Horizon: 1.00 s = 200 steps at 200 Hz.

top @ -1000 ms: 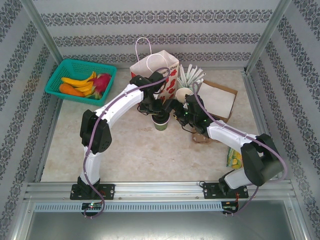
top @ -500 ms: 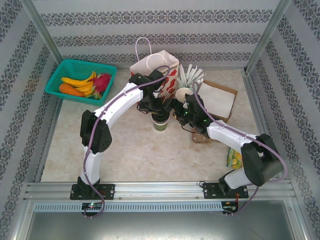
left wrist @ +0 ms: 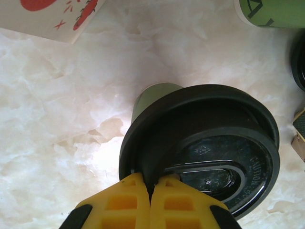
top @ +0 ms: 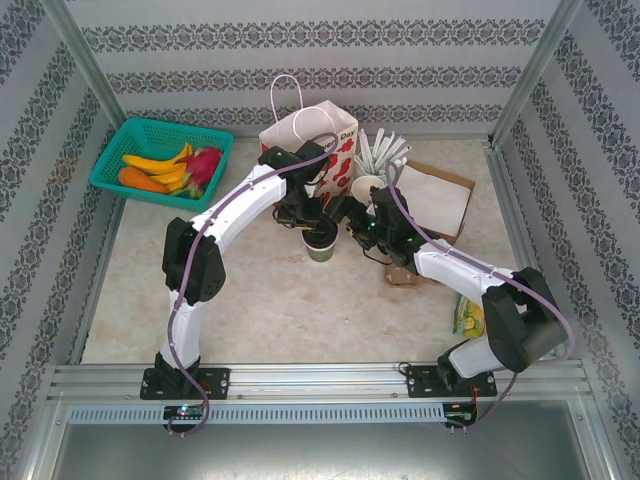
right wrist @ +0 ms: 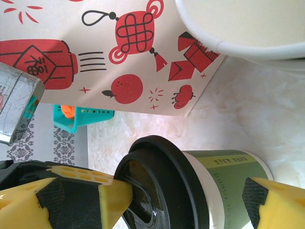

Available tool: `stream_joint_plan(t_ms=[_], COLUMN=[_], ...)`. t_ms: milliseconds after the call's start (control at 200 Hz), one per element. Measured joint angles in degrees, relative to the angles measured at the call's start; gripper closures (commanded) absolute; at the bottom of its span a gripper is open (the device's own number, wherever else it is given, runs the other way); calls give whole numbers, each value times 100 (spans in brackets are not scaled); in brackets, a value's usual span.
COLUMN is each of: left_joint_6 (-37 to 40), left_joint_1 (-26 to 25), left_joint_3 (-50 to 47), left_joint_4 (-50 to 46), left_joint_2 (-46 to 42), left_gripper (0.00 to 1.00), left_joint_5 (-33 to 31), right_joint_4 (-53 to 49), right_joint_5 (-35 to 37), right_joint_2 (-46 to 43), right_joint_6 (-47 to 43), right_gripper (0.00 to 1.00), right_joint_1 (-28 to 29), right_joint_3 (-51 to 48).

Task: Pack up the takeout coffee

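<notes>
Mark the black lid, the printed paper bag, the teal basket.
Black plastic cup lid (left wrist: pixel 209 143), left wrist view, top face.
White paper bag with red prints (right wrist: pixel 71 28), right wrist view, printed side.
Teal plastic basket (top: pixel 180 125), top view, far rim.

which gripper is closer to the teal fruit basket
Left. The left gripper, shut at the lid, sits to the basket's right; the right gripper, open, is farther right, beyond the cup.
</notes>
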Motion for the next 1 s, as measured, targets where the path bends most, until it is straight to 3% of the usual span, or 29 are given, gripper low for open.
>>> stream_joint_plan(t_ms=[320,999], left_joint_6=[0,151], left_joint_1=[74,74], left_joint_3=[-177,59], left_joint_4=[221,-48], left_joint_2=[-7,-7], left_gripper=[100,100], left_joint_5=[378,144], right_joint_4=[-9,48], right_joint_5=[2,-107], right_joint_2=[22,2], right_joint_6=[2,-2], right_gripper=[2,2], right_joint_1=[-9,17], right_joint_3=[0,2])
